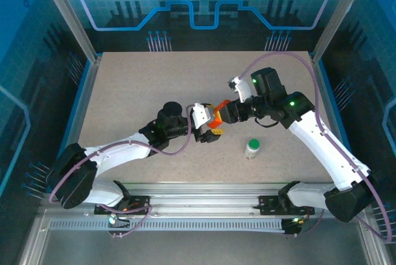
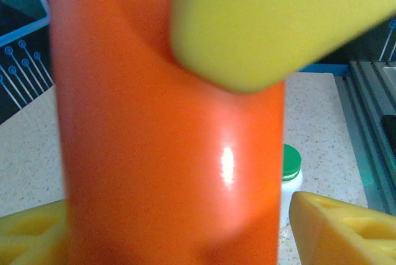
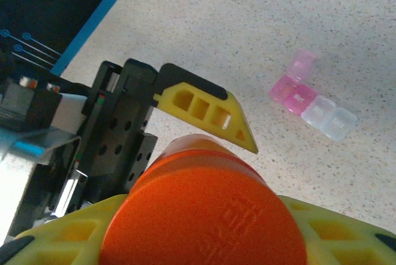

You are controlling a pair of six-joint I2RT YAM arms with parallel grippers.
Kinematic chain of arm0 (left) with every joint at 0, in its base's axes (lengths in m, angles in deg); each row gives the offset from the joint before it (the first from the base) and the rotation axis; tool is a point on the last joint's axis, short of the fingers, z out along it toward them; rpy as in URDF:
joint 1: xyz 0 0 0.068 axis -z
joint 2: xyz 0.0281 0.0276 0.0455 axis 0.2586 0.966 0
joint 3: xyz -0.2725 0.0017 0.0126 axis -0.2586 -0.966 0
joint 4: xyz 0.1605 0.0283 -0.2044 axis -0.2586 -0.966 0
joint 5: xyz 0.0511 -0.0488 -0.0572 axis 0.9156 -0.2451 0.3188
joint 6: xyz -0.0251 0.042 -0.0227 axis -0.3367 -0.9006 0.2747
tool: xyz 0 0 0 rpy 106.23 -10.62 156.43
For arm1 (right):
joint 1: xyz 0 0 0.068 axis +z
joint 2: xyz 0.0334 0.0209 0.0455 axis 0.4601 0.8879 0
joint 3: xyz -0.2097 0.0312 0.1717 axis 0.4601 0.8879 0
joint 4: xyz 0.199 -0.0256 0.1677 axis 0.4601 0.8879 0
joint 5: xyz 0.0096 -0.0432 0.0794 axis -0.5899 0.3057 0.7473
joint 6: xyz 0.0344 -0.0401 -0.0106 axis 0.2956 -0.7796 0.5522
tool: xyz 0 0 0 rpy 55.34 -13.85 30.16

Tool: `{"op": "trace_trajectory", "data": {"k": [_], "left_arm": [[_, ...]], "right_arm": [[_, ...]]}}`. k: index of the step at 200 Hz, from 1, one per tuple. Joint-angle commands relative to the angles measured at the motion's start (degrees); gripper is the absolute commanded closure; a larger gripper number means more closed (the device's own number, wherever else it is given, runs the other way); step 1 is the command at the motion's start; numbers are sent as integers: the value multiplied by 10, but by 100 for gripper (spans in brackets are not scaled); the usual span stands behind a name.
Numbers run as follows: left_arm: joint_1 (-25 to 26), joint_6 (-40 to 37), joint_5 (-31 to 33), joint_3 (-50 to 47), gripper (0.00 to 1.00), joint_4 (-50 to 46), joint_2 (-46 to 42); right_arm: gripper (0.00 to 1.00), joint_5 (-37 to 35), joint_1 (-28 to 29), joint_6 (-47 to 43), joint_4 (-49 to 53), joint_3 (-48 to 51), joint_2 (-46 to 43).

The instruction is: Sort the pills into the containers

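Note:
An orange bottle (image 1: 216,118) hangs above the table's middle between both grippers. My right gripper (image 3: 204,243) is shut on its orange cap (image 3: 204,215), with a yellow finger (image 3: 346,234) pressed against each side. My left gripper (image 2: 179,234) stands open around the bottle's body (image 2: 167,153); its right finger (image 2: 337,228) is clear of the bottle by a gap. The containers (image 3: 312,101), pink-tinted parts joined to colourless parts, lie on the table past the bottle in the right wrist view. No pills are in view.
A white bottle with a green cap (image 1: 252,148) stands upright on the table, near and right of the grippers, and appears as a white bottle (image 2: 291,175) behind the orange one. Blue walls and metal posts ring the table (image 1: 124,91).

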Motion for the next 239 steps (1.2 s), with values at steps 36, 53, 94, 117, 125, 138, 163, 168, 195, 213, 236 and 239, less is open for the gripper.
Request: {"op": "trace_trajectory", "data": {"k": [36, 53, 94, 117, 125, 138, 163, 168, 195, 213, 236, 239], "left_arm": [[-2, -18, -52, -45, 38, 114, 2], [-2, -17, -54, -47, 40, 118, -1], [-1, -28, -68, -47, 52, 106, -2], [-2, -32, -80, -53, 61, 115, -7], [-2, -30, -81, -54, 65, 115, -8], [-2, -24, -84, -55, 69, 117, -9], [-3, 5, -60, -60, 76, 125, -1], [-4, 13, -51, -61, 78, 129, 1], [-19, 80, 8, -83, 84, 196, 26], [-24, 110, 32, -96, 83, 248, 42], [-24, 119, 31, -95, 78, 273, 61], [-24, 119, 33, -95, 78, 276, 64]], "right_arm": [[48, 16, 8, 15, -16, 8, -20], [47, 13, 8, 15, -15, 10, -20], [46, 14, 7, 18, -17, 13, -26], [45, 0, 8, 18, -11, 13, -26], [44, -3, 8, 18, -10, 13, -27], [40, -17, 8, 20, -9, 13, -30], [30, -54, 7, 30, -12, 13, -43], [28, -61, 8, 33, -13, 12, -46], [25, -108, 8, 55, -24, 9, -72], [24, -143, 8, 80, -49, 16, -90], [23, -173, 9, 98, -76, 24, -92], [23, -177, 9, 99, -78, 24, -91]]}}
